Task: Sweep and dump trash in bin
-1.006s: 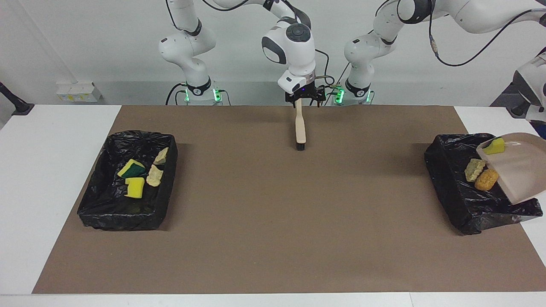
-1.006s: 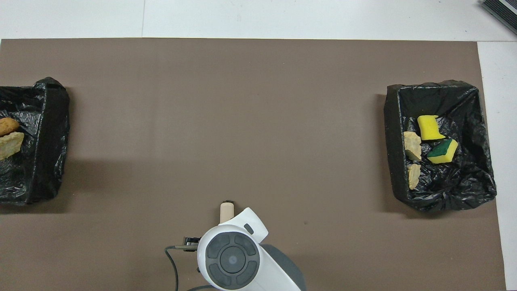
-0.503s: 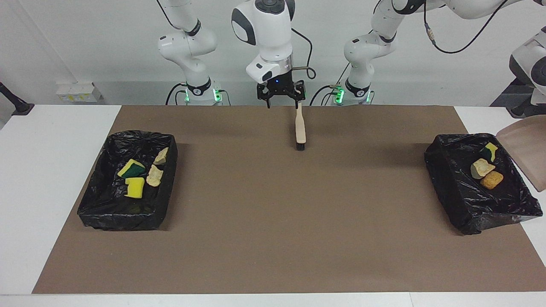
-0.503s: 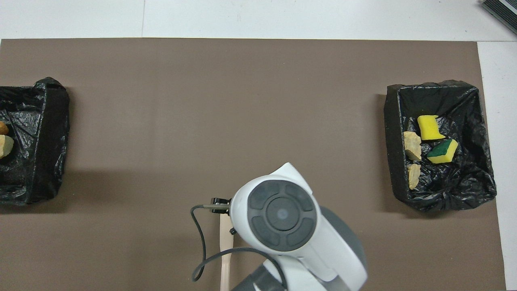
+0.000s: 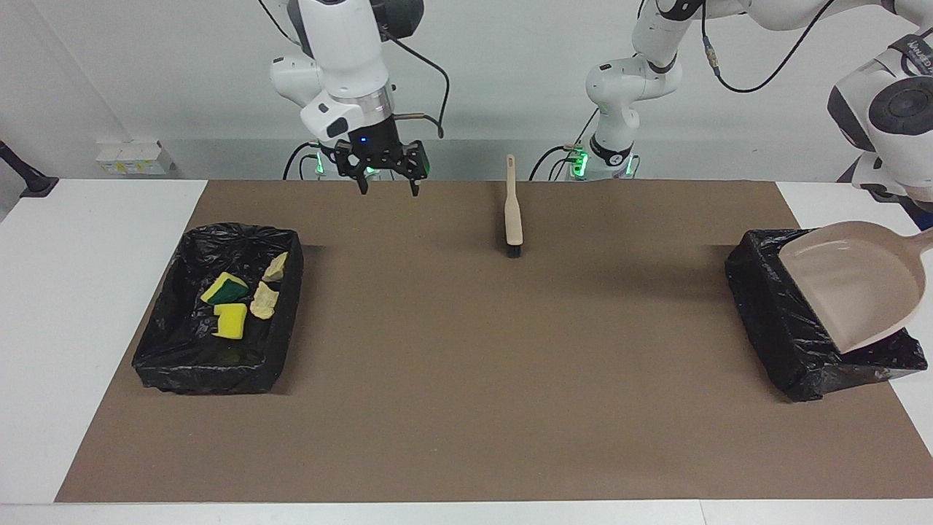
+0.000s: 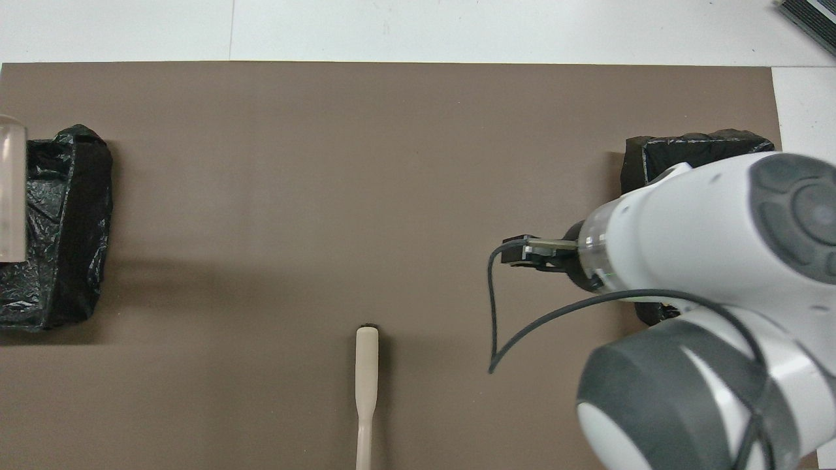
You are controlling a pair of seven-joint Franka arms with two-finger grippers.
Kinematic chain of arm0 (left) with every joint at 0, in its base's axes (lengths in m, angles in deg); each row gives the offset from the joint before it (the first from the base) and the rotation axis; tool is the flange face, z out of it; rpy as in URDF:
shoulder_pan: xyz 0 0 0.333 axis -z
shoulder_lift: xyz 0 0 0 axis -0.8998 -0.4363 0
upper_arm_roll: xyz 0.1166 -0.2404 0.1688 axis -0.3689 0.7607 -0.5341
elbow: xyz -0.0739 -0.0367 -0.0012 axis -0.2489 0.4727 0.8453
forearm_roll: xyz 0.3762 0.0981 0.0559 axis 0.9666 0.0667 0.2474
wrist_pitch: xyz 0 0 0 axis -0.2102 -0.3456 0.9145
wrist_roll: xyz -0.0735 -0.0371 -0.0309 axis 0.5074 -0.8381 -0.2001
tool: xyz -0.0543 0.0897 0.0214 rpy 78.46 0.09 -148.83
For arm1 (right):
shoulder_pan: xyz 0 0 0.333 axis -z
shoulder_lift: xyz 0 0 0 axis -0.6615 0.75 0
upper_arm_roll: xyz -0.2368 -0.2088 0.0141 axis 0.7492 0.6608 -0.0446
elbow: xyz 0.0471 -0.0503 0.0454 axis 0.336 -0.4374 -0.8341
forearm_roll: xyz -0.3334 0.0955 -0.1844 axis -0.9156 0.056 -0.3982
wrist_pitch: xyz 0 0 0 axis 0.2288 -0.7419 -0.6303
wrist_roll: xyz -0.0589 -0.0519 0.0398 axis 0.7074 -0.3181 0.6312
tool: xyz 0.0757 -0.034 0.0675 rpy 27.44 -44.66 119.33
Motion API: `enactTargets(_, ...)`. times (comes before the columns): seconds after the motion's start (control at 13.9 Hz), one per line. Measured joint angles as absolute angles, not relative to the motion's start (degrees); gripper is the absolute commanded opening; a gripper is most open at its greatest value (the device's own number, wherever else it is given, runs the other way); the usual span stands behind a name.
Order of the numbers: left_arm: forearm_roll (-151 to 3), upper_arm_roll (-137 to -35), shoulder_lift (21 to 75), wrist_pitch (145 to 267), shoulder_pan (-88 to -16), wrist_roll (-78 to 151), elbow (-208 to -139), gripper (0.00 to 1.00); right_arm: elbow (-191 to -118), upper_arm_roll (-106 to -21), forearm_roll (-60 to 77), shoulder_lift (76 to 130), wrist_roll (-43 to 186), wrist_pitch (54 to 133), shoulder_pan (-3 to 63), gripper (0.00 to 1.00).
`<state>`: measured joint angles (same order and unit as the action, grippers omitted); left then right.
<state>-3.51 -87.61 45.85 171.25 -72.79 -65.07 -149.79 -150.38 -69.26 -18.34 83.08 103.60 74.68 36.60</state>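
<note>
Brush (image 5: 513, 223) released on brown mat (image 5: 466, 408); white wall (image 5: 146, 73).

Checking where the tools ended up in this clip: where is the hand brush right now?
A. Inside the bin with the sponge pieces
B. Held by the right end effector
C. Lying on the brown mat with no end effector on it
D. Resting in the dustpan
C. The hand brush lies alone on the brown mat; the right end effector hangs open in the air, away from it, toward the right arm's end of the table.
</note>
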Motion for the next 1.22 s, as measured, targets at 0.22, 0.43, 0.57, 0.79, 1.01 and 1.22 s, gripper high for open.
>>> enactTargets(0.22,-16.47,-87.49,45.79,169.38,-71.18,-59.72,-150.15,0.0,-149.04,-66.49,-23.07,82.96,96.54,73.36,37.51,1.0)
enactTargets(0.43,-23.86,-87.21,45.38,166.11,-66.98,-46.84,-151.24,0.0,-147.96,-65.8,-24.01,83.17,93.14,71.81,38.48,1.0)
enactTargets(0.57,-30.97,-87.09,45.04,165.73,-64.88,-37.13,-152.46,0.0,-146.15,-65.78,-24.05,83.97,92.63,70.24,38.99,1.0)
enactTargets(0.79,-36.84,-86.88,44.43,166.76,-59.09,-17.31,-156.9,0.0,-144.63,-65.74,-24.2,85.48,92.6,69.83,40.68,1.0)
enactTargets(1.01,-42.17,-86.71,43.03,171.59,-50.89,2.29,-161.73,0.0,-143.57,-67.87,-24.2,86.68,91.67,69.83,45.93,1.0)
enactTargets(1.22,-45.92,-86.69,42.61,176.85,-45.41,16.04,-165.66,0.0,-143.32,-71.08,-24.19,86.79,91.47,69.82,50.32,1.0)
